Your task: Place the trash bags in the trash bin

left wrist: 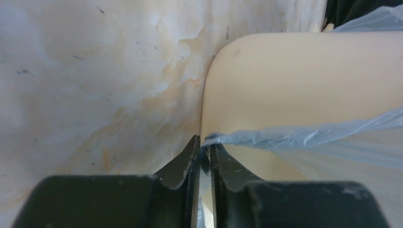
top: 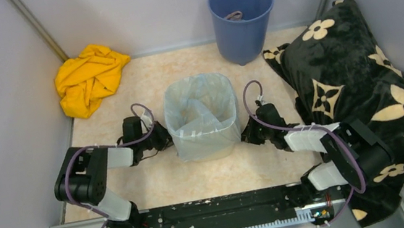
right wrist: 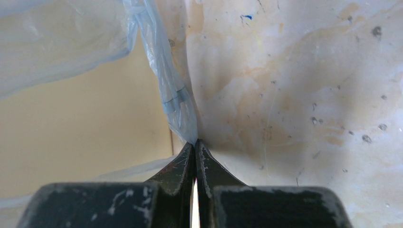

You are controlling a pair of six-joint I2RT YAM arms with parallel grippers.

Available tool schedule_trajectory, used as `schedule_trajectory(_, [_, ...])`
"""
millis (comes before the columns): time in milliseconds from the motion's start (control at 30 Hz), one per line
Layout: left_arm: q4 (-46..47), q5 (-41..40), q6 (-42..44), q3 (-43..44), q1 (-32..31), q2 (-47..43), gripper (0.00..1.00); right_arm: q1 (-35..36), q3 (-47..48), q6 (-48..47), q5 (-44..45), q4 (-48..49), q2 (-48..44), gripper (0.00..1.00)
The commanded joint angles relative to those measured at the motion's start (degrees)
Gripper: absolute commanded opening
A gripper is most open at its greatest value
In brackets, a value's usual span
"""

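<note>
Now, the bag [top: 198, 105] already lines the bin [left wrist: 304, 80], which stands mid-counter [top: 143, 80], about halfway between the left and right edges. Its mouth is spread open and its hem hangs over the rim on the outside. The step in hand looks like snugging that hem down the walls.

Your left hand [left wrist: 203, 143] is letting go of a twisted strand of the hem at the bin's left wall. Your right hand [right wrist: 195, 143] is clamped on another strand at the right wall. Draw both down evenly and gently: the film is thin, and a one-sided tug could tip the light bin or drag the bag off the opposite rim. Finish only once the hem sits taut below the rim.

Both arms reach in low from the near edge with forearms angled inward. The wrists are dropped so the hands point at the bin's sides close to the counter, one on each side.
</note>
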Motion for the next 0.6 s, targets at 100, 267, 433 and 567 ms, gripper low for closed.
schedule_trajectory(100, [-13.9, -9.0, 6.1, 6.3, -0.1, -5.3, 0.39, -0.4, -0.3, -2.6, 3.5, -8.7, -6.0, 0.17])
schedule_trajectory(267, [-22.8, -14.4, 8.5, 8.8, 0.0, -8.5, 0.55, -0.4, 2.3, -5.0, 8.5, -19.0, -14.1, 0.43])
schedule_trajectory(433, [-25.5, -17.0, 9.0, 8.9, 0.0, -10.3, 0.59, -0.4, 6.5, -7.8, 14.7, -30.0, -22.9, 0.55])
schedule_trajectory(567, [-27.9, -20.0, 8.8, 9.5, 0.4, -12.6, 0.62, -0.4, 12.3, -11.1, 19.9, -37.2, -27.6, 0.55])
